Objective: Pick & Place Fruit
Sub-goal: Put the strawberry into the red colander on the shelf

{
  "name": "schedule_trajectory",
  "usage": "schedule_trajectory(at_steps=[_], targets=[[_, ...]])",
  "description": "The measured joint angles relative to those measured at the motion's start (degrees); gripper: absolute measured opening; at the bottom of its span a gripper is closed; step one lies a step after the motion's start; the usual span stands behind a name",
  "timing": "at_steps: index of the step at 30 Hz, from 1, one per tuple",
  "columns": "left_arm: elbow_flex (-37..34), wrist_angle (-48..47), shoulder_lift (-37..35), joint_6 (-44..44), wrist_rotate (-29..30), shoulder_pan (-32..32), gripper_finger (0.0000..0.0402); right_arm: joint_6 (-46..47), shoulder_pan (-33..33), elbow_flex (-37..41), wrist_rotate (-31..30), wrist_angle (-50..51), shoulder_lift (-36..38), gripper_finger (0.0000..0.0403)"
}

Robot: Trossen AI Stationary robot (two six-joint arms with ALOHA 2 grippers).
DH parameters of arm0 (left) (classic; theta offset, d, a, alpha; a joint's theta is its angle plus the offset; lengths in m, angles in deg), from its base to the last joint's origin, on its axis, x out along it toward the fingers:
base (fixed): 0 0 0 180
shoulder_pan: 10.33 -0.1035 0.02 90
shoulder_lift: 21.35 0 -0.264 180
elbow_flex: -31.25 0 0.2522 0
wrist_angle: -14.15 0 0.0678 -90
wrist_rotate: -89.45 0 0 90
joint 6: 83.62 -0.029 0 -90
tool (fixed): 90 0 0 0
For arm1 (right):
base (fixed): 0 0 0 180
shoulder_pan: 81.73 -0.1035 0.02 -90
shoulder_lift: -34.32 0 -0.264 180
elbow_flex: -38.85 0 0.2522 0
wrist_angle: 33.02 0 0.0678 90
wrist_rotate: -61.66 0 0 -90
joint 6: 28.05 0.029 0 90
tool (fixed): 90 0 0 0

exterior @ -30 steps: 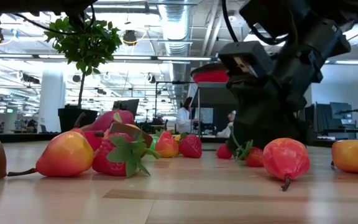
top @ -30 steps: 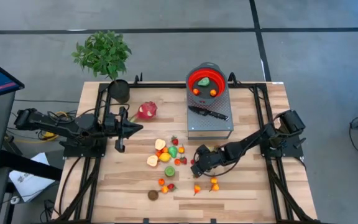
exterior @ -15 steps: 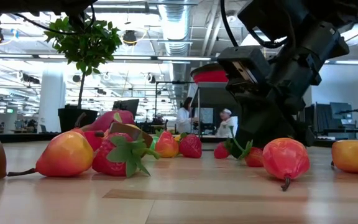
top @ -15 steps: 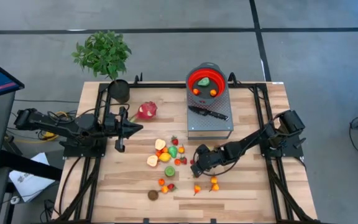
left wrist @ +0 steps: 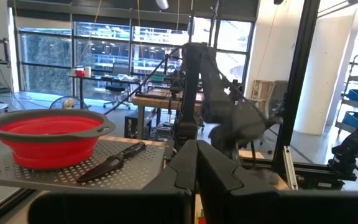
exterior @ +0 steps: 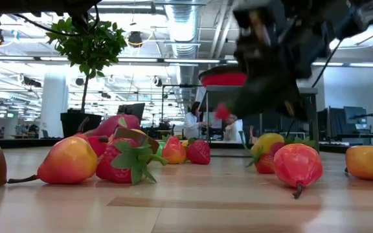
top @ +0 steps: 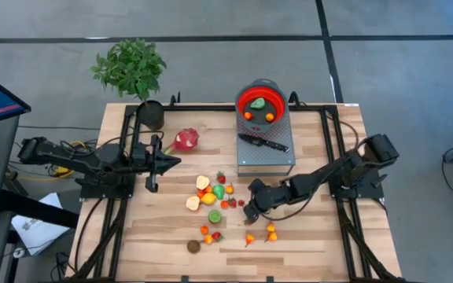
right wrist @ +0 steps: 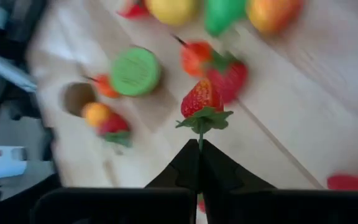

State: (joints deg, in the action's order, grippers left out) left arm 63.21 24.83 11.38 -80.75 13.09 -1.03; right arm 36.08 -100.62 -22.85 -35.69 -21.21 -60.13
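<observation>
Many small toy fruits (top: 213,198) lie loose on the wooden table, with a pink-red dragon fruit (top: 185,140) farther back. My right gripper (top: 250,206) hovers at the right edge of the cluster, shut on a red strawberry (right wrist: 201,101), which the low view shows as a blurred red spot (exterior: 222,111) above the table. My left gripper (top: 152,163) waits shut over the table's left side, holding nothing. A red bowl (top: 259,102) with some fruit inside stands on a grey perforated stand (top: 267,156). My right gripper pinches the strawberry's thin green stem (right wrist: 200,138) between its two fingertips. The fingers slant down from the table's right side. The strawberry sticks out beyond the tips, leaf collar toward the fingers, lifted clear of the table.
A black-handled knife (top: 263,142) lies on the stand in front of the bowl. A potted plant (top: 132,69) stands at the far left corner. Black frame rails run along the table's left and right sides. Bare wood lies along the near edge.
My right gripper has risen from the table. The strawberry that lay on the wood beside it is now lifted clear, while the other fruits have stayed where they were.
</observation>
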Motion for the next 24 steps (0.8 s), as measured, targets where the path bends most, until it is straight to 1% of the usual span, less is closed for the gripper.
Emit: schedule_trajectory(at_steps=[7, 14, 20, 24], targets=[[0.0, 0.01, 0.0, 0.0, 0.0, 0.01, 0.0003, -8.06, 2.95, -0.07, -1.89, 0.89, 8.65, 0.0], [0.0, 0.02, 0.0, 0.0, 0.0, 0.0, 0.0003, -17.6, 7.06, -0.09, -4.27, 3.31, 15.76, 0.0], [0.01, 0.01, 0.0, 0.0, 0.0, 0.0, 0.0003, -26.75, 10.46, -0.09, -7.83, 3.16, 21.48, 0.0], [0.0, 0.02, 0.0, 0.0, -0.01, 0.0, 0.0003, -34.19, 12.65, -0.09, -8.93, 3.31, 25.8, 0.0]])
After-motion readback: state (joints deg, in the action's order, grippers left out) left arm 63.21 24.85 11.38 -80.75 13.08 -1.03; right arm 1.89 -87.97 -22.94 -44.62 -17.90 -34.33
